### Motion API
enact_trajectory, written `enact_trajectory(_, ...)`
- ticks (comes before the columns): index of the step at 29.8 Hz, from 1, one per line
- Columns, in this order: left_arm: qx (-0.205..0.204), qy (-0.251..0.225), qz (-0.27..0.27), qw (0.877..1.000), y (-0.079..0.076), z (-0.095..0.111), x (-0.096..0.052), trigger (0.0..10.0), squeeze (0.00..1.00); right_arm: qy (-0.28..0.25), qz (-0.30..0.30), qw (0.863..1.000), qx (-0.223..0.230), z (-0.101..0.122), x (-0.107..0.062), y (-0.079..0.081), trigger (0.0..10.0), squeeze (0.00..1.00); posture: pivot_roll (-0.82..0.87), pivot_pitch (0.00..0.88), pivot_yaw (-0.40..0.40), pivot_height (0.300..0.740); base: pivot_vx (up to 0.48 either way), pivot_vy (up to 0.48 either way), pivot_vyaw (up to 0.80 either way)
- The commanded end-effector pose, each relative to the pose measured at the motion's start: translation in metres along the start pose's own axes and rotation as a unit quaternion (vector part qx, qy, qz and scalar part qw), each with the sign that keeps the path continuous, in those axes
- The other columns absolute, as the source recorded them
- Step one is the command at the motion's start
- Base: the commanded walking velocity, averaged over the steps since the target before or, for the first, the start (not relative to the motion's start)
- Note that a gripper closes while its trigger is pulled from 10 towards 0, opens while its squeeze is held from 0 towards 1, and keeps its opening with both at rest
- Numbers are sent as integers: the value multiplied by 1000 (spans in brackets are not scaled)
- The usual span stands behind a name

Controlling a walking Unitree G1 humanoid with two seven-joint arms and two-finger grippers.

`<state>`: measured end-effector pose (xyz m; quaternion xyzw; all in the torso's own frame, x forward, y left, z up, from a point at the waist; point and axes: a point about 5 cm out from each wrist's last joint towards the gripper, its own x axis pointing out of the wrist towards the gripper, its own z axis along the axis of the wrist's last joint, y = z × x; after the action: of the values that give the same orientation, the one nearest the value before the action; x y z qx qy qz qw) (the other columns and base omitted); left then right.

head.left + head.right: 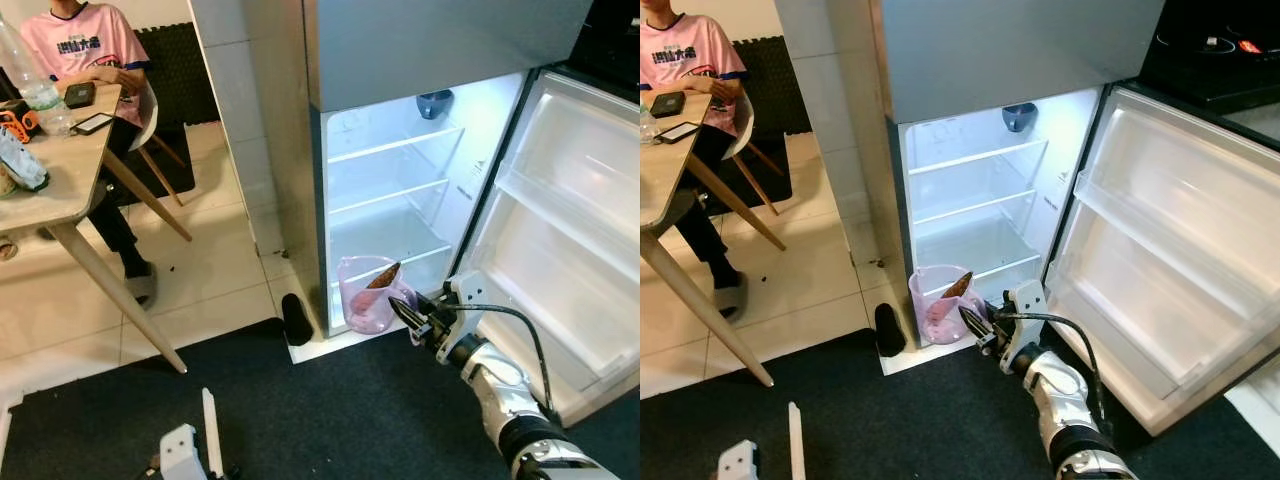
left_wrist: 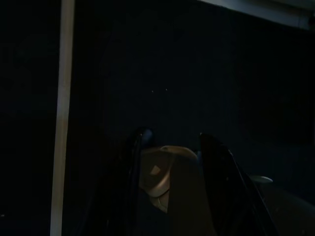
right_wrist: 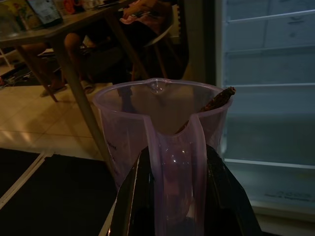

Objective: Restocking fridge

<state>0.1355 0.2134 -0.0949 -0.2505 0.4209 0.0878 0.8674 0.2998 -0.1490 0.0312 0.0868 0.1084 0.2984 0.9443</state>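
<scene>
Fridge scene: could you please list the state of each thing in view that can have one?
Fridge door: swung wide open, racks bare.
Fridge shelves: lit, bare apart from a dark bowl on top.
Pink jug: upright at the fridge's foot, a brown item sticking out.
Right claw: shut on the jug's handle.
Left claw: hanging idle in the dark, fingers apart.
Person: seated at the table.
</scene>
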Motion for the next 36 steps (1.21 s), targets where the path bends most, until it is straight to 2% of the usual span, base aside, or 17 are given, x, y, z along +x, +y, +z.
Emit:
enact_trajectory(1,-1,11,2,1000,-1,-7,-1,10000,0,-14,1,1000,-9,7,4,0,10000,0,-55,0,-9,740,0,0,600)
enact_trajectory(21,4,15,-11,1000,-3,-7,0,10000,0,-17,-8,1000,-3,4,4,2,10000,0,-54,0,-3,740,0,0,595)
enact_trajectory(25,8,22,-22,999,-4,-8,0,10000,0,-9,-28,1000,-11,3,5,1,10000,0,-55,0,-1,740,0,-262,0)
enact_trajectory(33,-1,23,-22,1000,-7,-8,1,10000,0,-6,-27,1000,-8,0,8,4,10000,0,-45,0,2,740,0,-428,0)
enact_trajectory(36,1,21,-12,1000,-6,-8,1,10000,0,-1,-23,1000,-11,-1,9,6,10000,0,-44,0,-1,740,0,0,0)
